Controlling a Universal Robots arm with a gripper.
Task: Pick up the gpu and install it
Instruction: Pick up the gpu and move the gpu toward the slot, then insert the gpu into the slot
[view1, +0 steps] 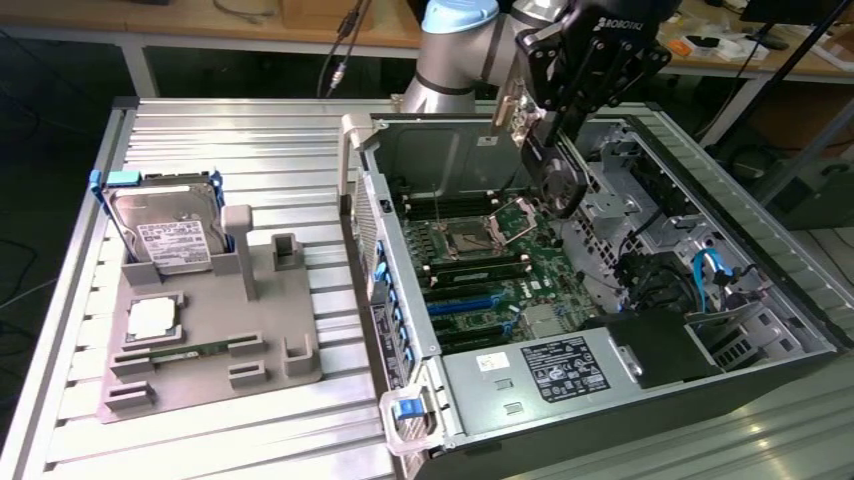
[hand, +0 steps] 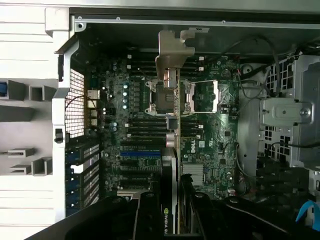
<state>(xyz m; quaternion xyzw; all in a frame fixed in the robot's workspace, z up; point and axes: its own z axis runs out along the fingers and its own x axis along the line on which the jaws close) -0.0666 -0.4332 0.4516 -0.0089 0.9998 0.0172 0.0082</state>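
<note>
Nearest to the wrist camera, the gpu is seen on its thin edge, with the dark fingers of the gripper pressed on its two faces. The jaws stand mostly closed and they hold the card firmly. Its silver bracket is at the end far from the gripper.

In the exterior view, the card hangs upright under the gripper, above the open computer case and over the motherboard, close to the CPU socket. Its lower edge does not touch the board. The blue slots lie below the card.

The case lies on its side along the table's edge at the exterior view's right, with the power supply at its near end. Well apart, toward the opposite edge of the table, a grey holder carries a hard drive and a memory stick.
</note>
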